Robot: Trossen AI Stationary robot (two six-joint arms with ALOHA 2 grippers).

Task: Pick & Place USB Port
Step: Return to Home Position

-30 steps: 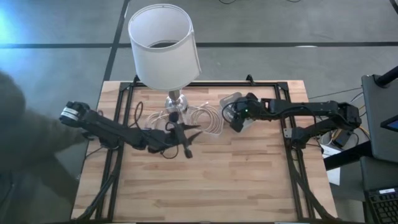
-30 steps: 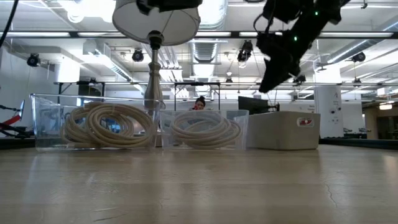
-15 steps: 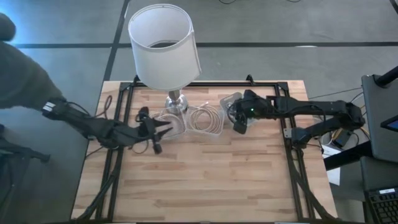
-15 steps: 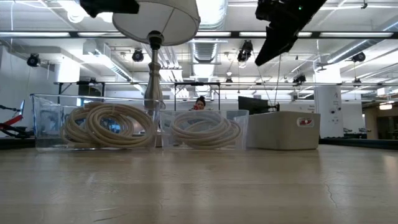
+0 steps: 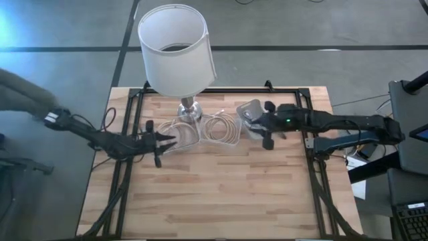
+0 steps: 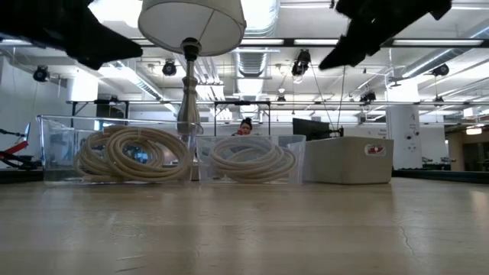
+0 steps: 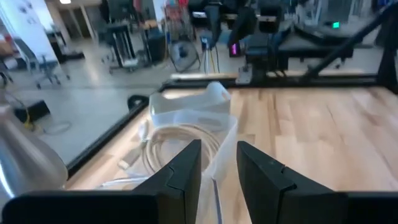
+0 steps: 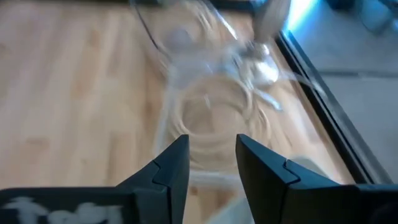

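While both grippers hang in the air empty, the left gripper (image 7: pixel 218 152) with its fingers a bit apart just left of the lamp (image 5: pixel 175 50) foot and the right gripper (image 8: pixel 212 142) likewise parted out to the lamp's right, the cream coiled cables (image 6: pixel 137 153) sit in two clear bins (image 6: pixel 53 145) right by that foot. My guess is they're light, floppy and a bit springy, so I'd pinch across a few loops or grab the stiff plug end. No idea what's in the gray bin (image 6: pixel 348 159) further right of the lamp: its wall hides the inside in the low view, and it's too small from above.
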